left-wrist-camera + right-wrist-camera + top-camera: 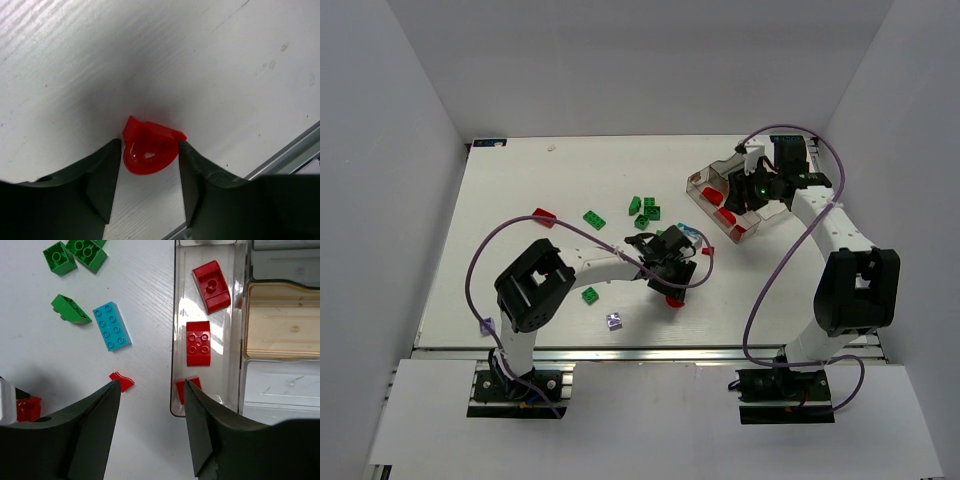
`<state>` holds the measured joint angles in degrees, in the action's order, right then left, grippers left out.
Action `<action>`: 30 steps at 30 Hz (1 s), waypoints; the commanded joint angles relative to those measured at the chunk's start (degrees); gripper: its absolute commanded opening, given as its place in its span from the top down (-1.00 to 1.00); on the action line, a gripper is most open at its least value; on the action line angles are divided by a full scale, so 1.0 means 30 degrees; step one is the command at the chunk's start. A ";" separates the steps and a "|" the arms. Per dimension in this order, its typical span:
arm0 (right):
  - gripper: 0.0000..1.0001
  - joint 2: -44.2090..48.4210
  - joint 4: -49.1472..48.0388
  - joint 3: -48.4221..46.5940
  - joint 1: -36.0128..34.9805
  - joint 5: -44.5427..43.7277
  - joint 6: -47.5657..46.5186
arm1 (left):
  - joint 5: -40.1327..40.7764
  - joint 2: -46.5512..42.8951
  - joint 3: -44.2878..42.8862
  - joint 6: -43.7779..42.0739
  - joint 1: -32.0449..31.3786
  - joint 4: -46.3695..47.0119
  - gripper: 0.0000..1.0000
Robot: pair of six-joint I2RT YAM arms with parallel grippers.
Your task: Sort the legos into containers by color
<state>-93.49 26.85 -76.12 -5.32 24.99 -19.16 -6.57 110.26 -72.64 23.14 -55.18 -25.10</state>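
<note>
Red curved lego (149,154) on white table (225,75), flanked closely by left tool (149,144); contact unclear.

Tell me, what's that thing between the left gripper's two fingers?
A red curved lego, lying on the white table right between the fingers of the left gripper. The left wrist view shows it best.

From up here I see a white table (520,200) with a faint wood-grain finish. Plain white walls box it in: the left panel (380,150), the back panel (640,60) and the right panel (920,140). An aluminium rail (640,353) runs along the near edge, with a white board (650,420) in front of it. The light is even and the shadows are soft.
</note>
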 commanded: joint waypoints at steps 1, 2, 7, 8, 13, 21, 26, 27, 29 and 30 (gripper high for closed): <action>-0.18 0.0870 -0.0366 0.0294 0.0162 0.0955 0.0584 | 0.0460 0.0249 -0.1010 -0.0387 -0.0182 -0.0770 -0.11; -0.18 0.0900 -0.0366 0.0294 0.0221 0.1072 0.0614 | 0.0722 0.0366 -0.1098 -0.0388 -0.0356 -0.0947 -0.07; -0.17 0.1398 -0.0426 0.0674 0.0192 0.1482 0.0615 | 0.1485 0.0221 -0.1362 -0.0388 -0.0357 -0.1330 0.32; -0.17 0.1573 -0.0483 0.0791 0.0221 0.1541 0.0556 | 0.1544 0.0104 -0.1420 -0.0388 -0.0357 -0.1330 0.45; -0.16 0.3268 -0.1795 0.2661 0.0280 0.1543 0.0672 | 0.1634 -0.1182 -0.2473 -0.0212 0.0079 -0.1009 0.60; -0.13 0.5441 -0.3999 0.4425 0.0807 0.0489 0.2311 | 0.2980 -0.0106 -0.9141 -0.0622 0.1104 -0.1183 0.64; -0.06 0.6085 -0.4438 0.4659 0.1158 -0.0857 0.3191 | 0.3624 0.3027 -1.3951 -0.0388 0.2219 -0.0920 0.64; -0.05 0.6231 -0.4642 0.4833 0.1188 -0.1440 0.3338 | 0.3770 0.4280 -1.5758 -0.0359 0.2482 -0.0949 0.64; -0.05 0.6729 -0.4789 0.5069 0.1305 -0.1563 0.3544 | 0.3831 0.5430 -1.7380 -0.0300 0.2745 -0.0774 0.64; -0.04 0.6963 -0.4819 0.5215 0.1392 -0.1593 0.3515 | 0.3656 0.6508 -1.8635 -0.0126 0.2980 -0.0483 0.63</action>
<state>-75.66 15.79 -61.47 -1.87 22.55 -10.50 3.20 123.39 -122.39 22.11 -47.81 -25.41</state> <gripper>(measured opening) 0.525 0.447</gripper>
